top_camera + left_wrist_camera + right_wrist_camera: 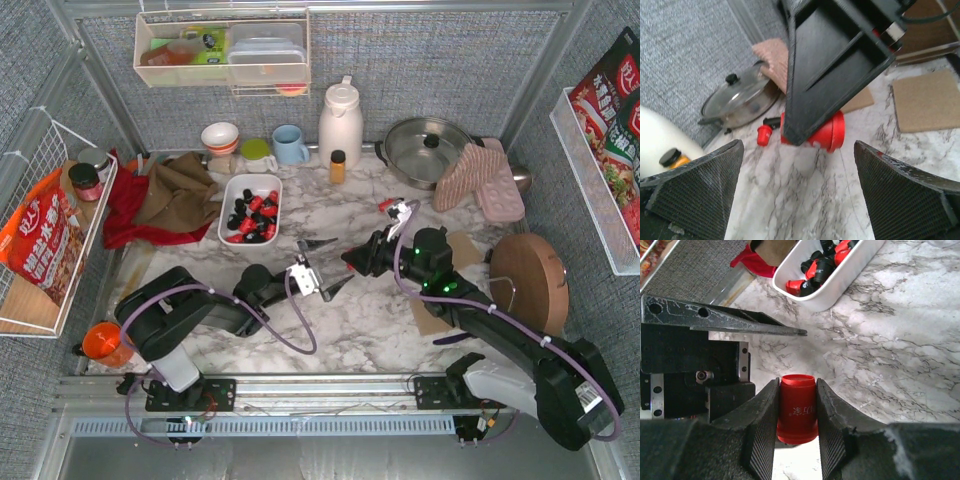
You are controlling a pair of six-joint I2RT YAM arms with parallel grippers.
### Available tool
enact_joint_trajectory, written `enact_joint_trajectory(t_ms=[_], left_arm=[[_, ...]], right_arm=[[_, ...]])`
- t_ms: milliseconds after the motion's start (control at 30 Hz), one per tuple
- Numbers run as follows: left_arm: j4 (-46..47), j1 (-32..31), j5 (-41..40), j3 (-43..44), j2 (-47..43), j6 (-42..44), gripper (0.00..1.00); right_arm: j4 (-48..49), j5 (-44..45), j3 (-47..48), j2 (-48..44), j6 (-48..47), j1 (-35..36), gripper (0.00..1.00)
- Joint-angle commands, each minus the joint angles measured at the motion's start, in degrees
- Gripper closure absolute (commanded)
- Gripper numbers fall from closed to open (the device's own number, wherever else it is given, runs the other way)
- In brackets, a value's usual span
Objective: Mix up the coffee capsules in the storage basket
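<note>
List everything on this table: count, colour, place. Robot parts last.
storage basket: one, white, centre-left of the table.
coffee capsules: a heap, red and black, in the basket.
held capsule: one, red, mid-table, right of the basket.
jug: one, white, at the back.
mug: one, blue, left of the jug.
bottle: one, amber, in front of the jug.
lidded pot: one, steel, back right.
oven mitts: two, pink, beside the pot.
cloths: red and brown, left of the basket.
left gripper: open, empty.
right gripper: shut on the held capsule.
</note>
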Motion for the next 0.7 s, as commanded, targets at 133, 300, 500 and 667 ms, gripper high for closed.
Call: enact_joint_trajectory(t_ms=[133,300,500,667], left_arm=[[6.7,-2.3,0.3,1.9,2.1,2.0,0.07],[6.6,-2.6,-0.5,2.1,2.2,1.9,0.31],[6.7,-2.8,-0.8,1.9,2.1,2.1,0.47],[7.1,-2.7,-2.0,1.4,1.9,2.4,0.60]], right_arm=[[4.9,-1.4,-0.2,-0.5,2.4,0.7,0.71],[5.9,-2.0,-0.4,0.1,3.5,1.0,0.71],[5.8,-2.5,0.0,0.6,4.1,1.1,0.68],[5.0,-2.0,0.5,0.4,4.7,1.1,0.52]])
